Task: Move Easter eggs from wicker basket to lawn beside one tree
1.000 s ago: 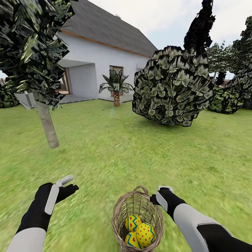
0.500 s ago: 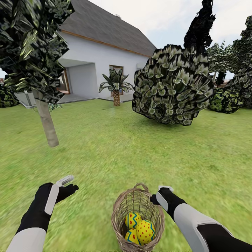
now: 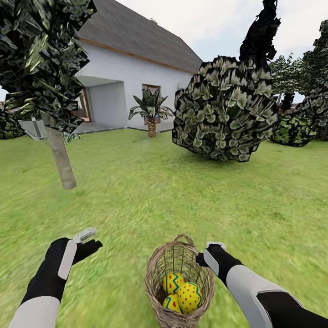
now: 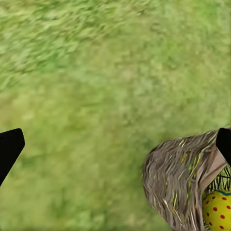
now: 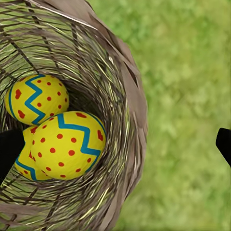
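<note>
Eggs (image 3: 182,294) partly hidden in basket (image 3: 178,259); both end effectors gape, empty.

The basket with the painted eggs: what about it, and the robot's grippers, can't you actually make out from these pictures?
- Third egg: mostly covered by the other two eggs in the head and right wrist views.
- Wicker basket: its base is cut off by the head view's lower edge.
- Right gripper: in the head view its fingers hide part of the basket rim.
- Left gripper: wrist view's edges crop both fingertips.

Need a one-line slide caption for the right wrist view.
Three Easter eggs lie together inside the wicker basket on the lawn.
</note>
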Controlling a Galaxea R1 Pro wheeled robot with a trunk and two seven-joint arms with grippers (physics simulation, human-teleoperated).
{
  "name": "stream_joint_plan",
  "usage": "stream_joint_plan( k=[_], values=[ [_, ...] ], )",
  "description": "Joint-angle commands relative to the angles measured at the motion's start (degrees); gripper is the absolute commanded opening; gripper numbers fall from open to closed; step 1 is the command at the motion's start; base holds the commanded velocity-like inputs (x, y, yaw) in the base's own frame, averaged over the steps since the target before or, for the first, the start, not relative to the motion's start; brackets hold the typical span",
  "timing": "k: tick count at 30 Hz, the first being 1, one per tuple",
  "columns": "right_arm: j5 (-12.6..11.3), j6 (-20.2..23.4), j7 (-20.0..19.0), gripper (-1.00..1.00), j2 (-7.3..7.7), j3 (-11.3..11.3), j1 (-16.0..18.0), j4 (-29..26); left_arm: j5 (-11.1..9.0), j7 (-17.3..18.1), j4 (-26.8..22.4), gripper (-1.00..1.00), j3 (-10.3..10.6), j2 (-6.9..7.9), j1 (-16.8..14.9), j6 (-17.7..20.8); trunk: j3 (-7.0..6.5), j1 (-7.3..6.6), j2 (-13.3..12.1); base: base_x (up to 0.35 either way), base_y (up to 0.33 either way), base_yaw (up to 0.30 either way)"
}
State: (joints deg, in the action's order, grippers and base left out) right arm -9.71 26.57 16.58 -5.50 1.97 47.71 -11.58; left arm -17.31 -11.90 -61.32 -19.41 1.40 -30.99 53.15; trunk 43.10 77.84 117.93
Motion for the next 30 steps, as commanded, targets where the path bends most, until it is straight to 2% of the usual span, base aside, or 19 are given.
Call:
stream_joint_plan(
  k=[1,30],
  values=[
    [-0.56,0.24,0.38,1.0,-0.01,0.23,0.02,-0.11,-0.6,-0.49,-0.04,1.0,-0.01,0.0,-0.04,0.2,0.24,0.22,0.44,0.0,0.0,0.0],
    [-0.57,0.24,0.38,1.0,0.1,0.23,0.02,-0.2,-0.53,-0.49,-0.04,1.0,-0.01,0.08,-0.04,0.2,5.45,6.59,12.07,0.0,0.0,0.0]
  ],
)
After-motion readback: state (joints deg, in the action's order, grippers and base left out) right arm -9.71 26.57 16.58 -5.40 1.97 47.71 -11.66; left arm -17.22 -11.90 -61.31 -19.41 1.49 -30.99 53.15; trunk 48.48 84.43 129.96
